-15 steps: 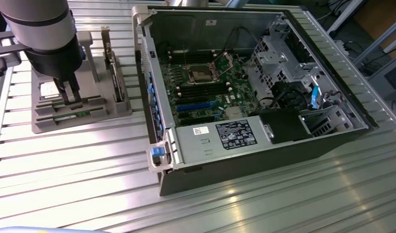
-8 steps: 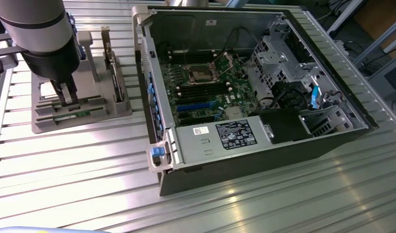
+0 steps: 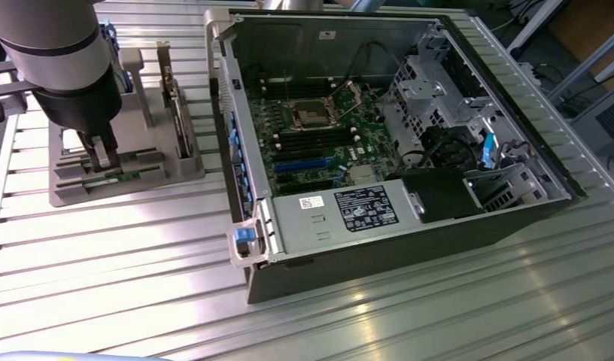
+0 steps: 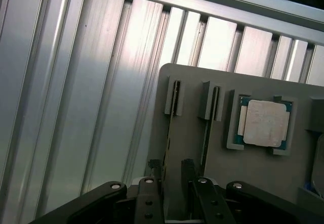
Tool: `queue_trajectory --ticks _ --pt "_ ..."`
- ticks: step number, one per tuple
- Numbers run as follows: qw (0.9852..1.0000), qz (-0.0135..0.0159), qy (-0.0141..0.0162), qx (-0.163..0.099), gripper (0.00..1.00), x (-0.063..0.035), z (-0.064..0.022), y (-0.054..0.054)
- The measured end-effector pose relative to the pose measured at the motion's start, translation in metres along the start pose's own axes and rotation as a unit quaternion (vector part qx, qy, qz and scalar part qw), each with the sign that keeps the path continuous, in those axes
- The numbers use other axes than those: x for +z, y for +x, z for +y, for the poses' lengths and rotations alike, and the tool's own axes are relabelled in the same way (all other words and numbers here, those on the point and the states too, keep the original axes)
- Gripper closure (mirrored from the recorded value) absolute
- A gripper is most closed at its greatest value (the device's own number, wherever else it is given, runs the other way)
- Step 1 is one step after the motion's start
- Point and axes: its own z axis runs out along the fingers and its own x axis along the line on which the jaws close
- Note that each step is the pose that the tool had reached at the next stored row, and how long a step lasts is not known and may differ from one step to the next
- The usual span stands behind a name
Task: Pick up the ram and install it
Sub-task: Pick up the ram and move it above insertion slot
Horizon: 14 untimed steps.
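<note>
Down in the holder, in the slot farther from the processor: ram, on edge, thin side up, not yet lifted. Straddled by the gripper, jaws part open, fingers 1 to each side; cannot tell whether touching the stick. Just beside, parallel in the next of the 2 slots: other ram. Past that, flat in a square recess of the same holder, silver face up: processor. At the holder's far end in the exterior view: upright flat parts, kind unclear. Over the holder: dark arm, reaching straight down. To the exterior view's right, near the holder but apart from it: case, open on top, with green board inside, dark slots across its middle, and labelled power supply along the near edge. Under everything: ribbed metal table.
</note>
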Motion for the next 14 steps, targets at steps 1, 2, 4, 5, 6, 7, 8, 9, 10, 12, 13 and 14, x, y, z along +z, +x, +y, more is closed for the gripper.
queue_trajectory --ticks 1,2,4,5,6,7,8,9,10,12,13,14 --pt "1.0000 0.0000 0.0001 0.000 0.70 0.0011 0.0005 0.000" --pt "1.0000 0.0000 0.0001 0.000 0.70 0.0018 0.0008 0.000" --pt "1.0000 0.0000 0.0001 0.001 0.70 0.0035 0.0011 0.001" --pt "1.0000 0.0000 0.0001 0.001 0.70 0.0049 0.0011 0.001" --pt "1.0000 0.0000 0.0001 0.002 0.70 0.0063 0.0011 0.001" --pt "1.0000 -0.0001 0.0002 0.004 0.70 0.0086 0.0011 0.001" --pt "1.0000 -0.0002 0.0002 0.004 0.70 0.0099 0.0011 0.001" --pt "1.0000 -0.0002 0.0002 0.005 0.70 0.0108 0.0011 0.001" --pt "1.0000 -0.0002 0.0002 0.005 0.70 0.0116 0.0010 0.001" --pt "1.0000 -0.0002 0.0003 0.006 0.70 0.0134 0.0010 0.002" --pt "1.0000 -0.0003 0.0003 0.007 0.70 0.0147 0.0010 0.002" --pt "1.0000 -0.0003 0.0003 0.007 0.70 0.0155 0.0010 0.002"
